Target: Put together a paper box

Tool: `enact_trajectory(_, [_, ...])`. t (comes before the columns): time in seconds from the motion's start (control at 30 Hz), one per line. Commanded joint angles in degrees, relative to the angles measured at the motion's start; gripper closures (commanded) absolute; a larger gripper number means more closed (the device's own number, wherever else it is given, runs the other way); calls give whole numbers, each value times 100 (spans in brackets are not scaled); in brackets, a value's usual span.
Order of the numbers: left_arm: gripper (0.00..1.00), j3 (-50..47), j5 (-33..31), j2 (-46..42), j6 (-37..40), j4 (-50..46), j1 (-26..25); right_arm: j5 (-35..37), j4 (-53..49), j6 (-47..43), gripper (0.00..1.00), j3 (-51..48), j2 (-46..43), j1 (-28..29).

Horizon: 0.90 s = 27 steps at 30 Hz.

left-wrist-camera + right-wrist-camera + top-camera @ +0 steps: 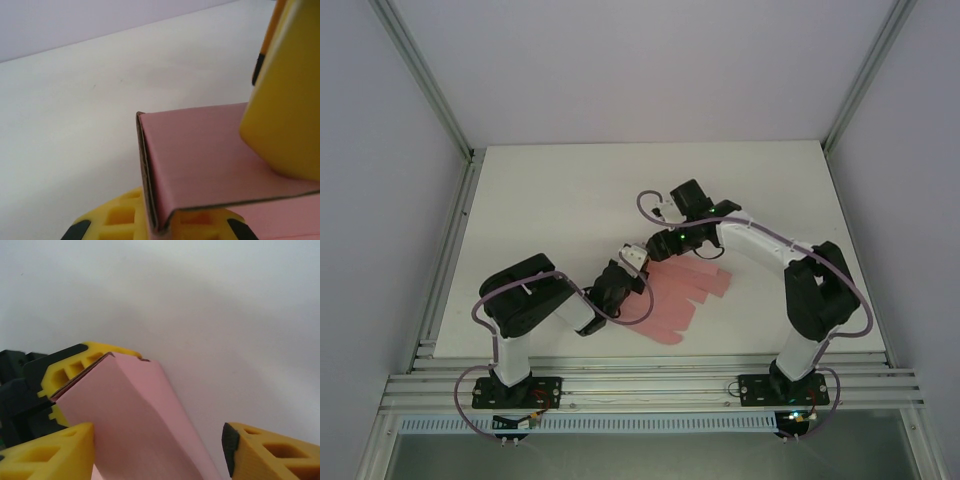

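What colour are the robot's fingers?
Yellow, with black pads. The fingers show it best in the right wrist view.

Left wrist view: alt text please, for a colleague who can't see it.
The left gripper is shut on the pink paper box, a folded flap of card, one yellow finger to the left of the card's edge and one to the right. Its creased edge points left over the white table.

- Soft, even light bathes the white tabletop (570,200); shadows are faint.
- Wrist close-ups go soft-focus on the nearest yellow fingers (290,100), slightly dim.
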Motion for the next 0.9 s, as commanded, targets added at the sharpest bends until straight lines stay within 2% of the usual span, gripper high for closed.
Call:
enact_trajectory(0.0, [100, 254, -557, -195, 180, -858, -33, 538, -469, -134, 29, -138, -412, 190])
enact_trajectory(0.1, [100, 200, -442, -472, 71, -998, -28, 873, -488, -173, 21, -131, -973, -67])
enact_trajectory(0.2, [100, 369, -201, -780, 55, -1743, -23, 184, -615, -739, 14, -283, -1626, -459])
enact_trajectory(0.27, [100, 754, 146, -1051, -215, -2942, -1, -123, -725, -1488, 11, -486, -2042, -452])
enact_trajectory(0.33, [100, 1516, 415, -1262, -856, -4742, 84, -215, -732, -2214, 16, -722, -2417, -350])
enact_trajectory(0.4, [100, 2300, 438, -1326, -1413, -6366, 107, 210, -388, -3027, 19, -1170, -2815, -62])
enact_trajectory(0.47, [100, 2744, 546, -1399, -1723, -7323, 107, 623, 191, -3524, 26, -1635, -3103, 83])
enact_trajectory(0.63, [100, 2884, 1090, -1895, -1848, -8112, 116, 1433, 1191, -4235, 40, -2102, -3148, 109])
enact_trajectory(0.77, [100, 2998, 1235, -2001, -1718, -8555, 116, 1694, 1525, -4675, 41, -2071, -3115, 134])
enact_trajectory(0.87, [100, 3049, 1163, -1971, -1722, -8705, 116, 1428, 1552, -4969, 41, -2070, -3238, 136])
